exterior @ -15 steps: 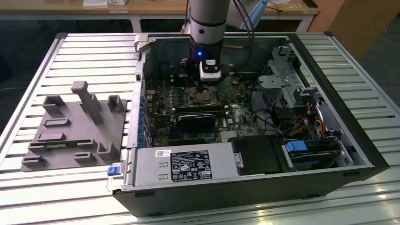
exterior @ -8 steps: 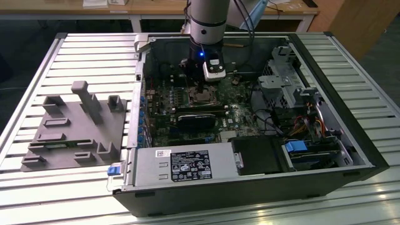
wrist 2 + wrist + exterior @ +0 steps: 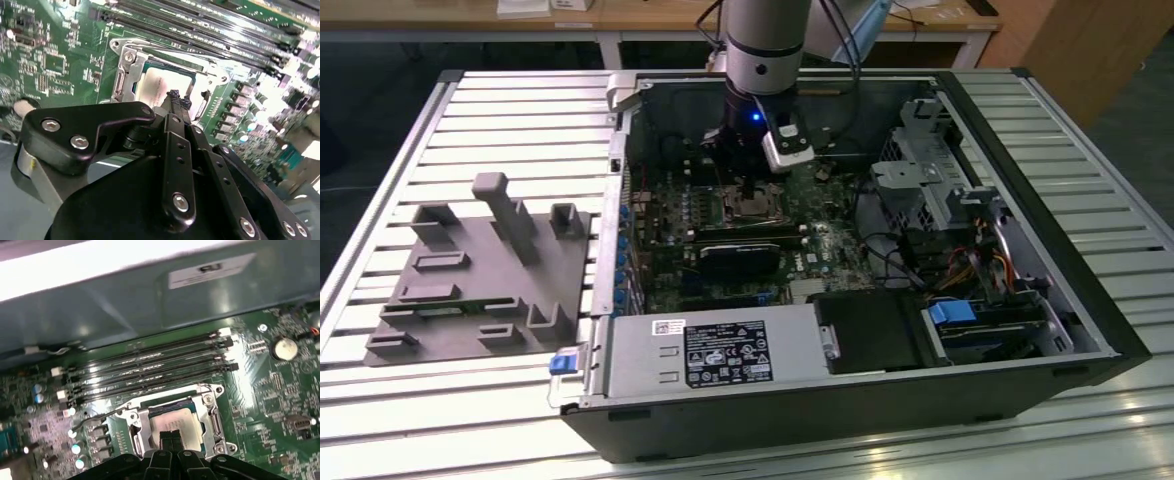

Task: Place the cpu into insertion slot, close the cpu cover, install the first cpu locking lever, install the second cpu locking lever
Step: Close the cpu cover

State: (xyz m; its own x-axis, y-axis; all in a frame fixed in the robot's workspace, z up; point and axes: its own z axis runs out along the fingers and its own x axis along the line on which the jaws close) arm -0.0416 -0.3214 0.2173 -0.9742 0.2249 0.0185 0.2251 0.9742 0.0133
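The cpu (image 3: 175, 421) lies flat in the insertion slot (image 3: 218, 390) on the green motherboard, its pale metal top showing through the window of the cpu cover (image 3: 137, 427), which lies down over it. A thin wire lever (image 3: 97, 419) sticks out sideways from the slot's corner. My gripper (image 3: 173, 441) hangs just above the cpu's near edge, fingers shut together with nothing between them. In the second wrist view the gripper (image 3: 178, 97) sits over the cpu (image 3: 154, 82) and cover (image 3: 124, 75). In the exterior view the gripper (image 3: 750, 193) reaches down inside the open computer case.
Long black memory slots (image 3: 150, 365) run right behind the socket. A black rounded block (image 3: 740, 258) sits in front of it, with a power supply (image 3: 707, 355) and drive cage (image 3: 934, 180) around. A grey fixture (image 3: 480, 280) stands outside the case, at the exterior view's left.
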